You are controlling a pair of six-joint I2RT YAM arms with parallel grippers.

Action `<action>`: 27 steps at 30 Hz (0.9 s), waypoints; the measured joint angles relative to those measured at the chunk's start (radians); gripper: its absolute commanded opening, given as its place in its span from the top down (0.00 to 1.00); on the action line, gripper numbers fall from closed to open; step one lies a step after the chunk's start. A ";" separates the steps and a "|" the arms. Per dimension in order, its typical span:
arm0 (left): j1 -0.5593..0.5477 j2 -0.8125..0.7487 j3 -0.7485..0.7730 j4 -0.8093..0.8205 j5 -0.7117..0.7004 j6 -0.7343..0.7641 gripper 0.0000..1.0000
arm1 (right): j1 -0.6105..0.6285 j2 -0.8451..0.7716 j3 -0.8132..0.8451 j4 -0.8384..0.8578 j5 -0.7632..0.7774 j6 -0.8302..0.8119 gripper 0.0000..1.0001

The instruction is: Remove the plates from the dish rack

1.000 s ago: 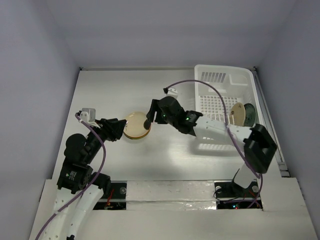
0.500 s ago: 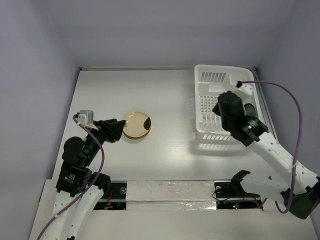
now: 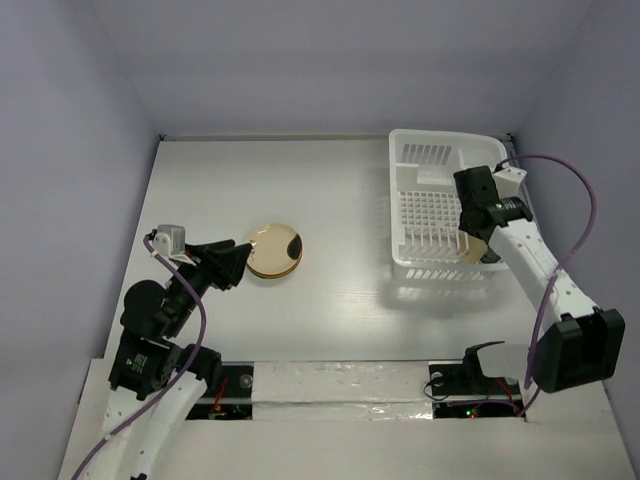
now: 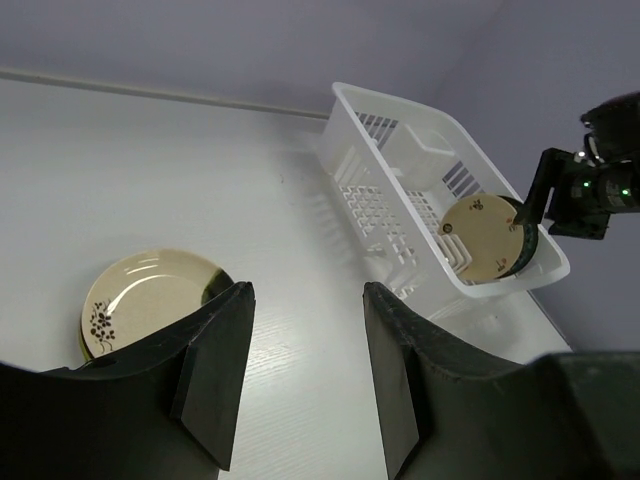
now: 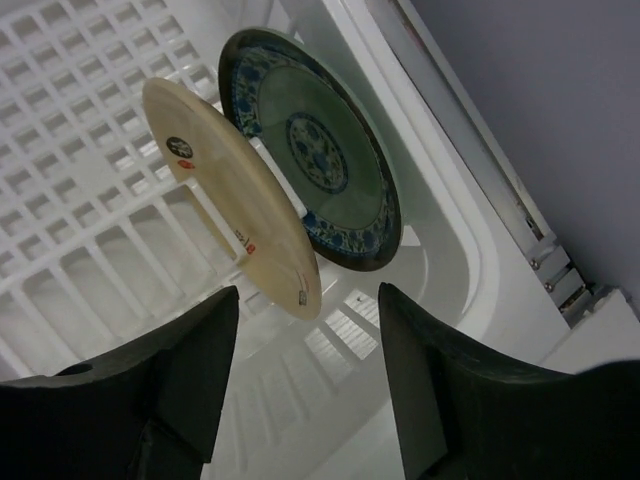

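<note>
Top external: left gripper [image 3: 238,264], jaws apart and empty, just beside stacked plates [image 3: 273,250], left of the table [image 3: 340,180] centre. Dish rack [image 3: 398,200] at far right corner. Right gripper [image 3: 472,228], jaws apart, empty, above cream plate [image 5: 235,190] and teal plate [image 5: 320,150], both on edge inside.

The white dish rack [image 3: 428,153], with slotted walls and a grid floor, lies below the right fingers [image 5: 190,370]. Two plates stand on edge in it just ahead of those fingers, clear of them. A tilted cream plate [image 5: 235,200] shows its printed front, and a teal patterned plate [image 5: 320,150] leans close behind it toward the rack's wall. Just ahead of the left fingers [image 4: 215,370], a stack lies flat on the tabletop [image 4: 150,160], topped by a flower-marked plate [image 4: 150,300]. A plate with a yellow-brown rim peeks out beneath it.
</note>
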 measured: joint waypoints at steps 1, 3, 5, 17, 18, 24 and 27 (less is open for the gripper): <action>-0.004 -0.004 0.000 0.000 -0.001 0.000 0.55 | -0.011 0.023 0.004 0.000 -0.008 -0.010 0.40; -0.011 -0.011 0.000 0.000 -0.004 0.000 0.55 | -0.019 0.077 0.021 -0.005 -0.022 -0.029 0.46; -0.019 -0.016 0.000 0.000 -0.004 0.000 0.55 | -0.021 0.132 0.042 -0.005 -0.026 -0.044 0.51; -0.049 -0.042 0.000 -0.002 -0.015 0.000 0.55 | -0.022 0.254 0.105 -0.030 0.056 -0.099 0.64; -0.052 -0.044 0.000 -0.003 -0.016 0.000 0.55 | -0.021 0.257 0.105 -0.029 0.056 -0.103 0.69; -0.054 -0.045 0.000 -0.003 -0.023 0.000 0.55 | -0.022 0.288 0.115 -0.031 0.100 -0.128 0.75; -0.054 -0.045 0.000 -0.003 -0.023 0.000 0.55 | -0.022 0.297 0.115 -0.026 0.105 -0.142 0.92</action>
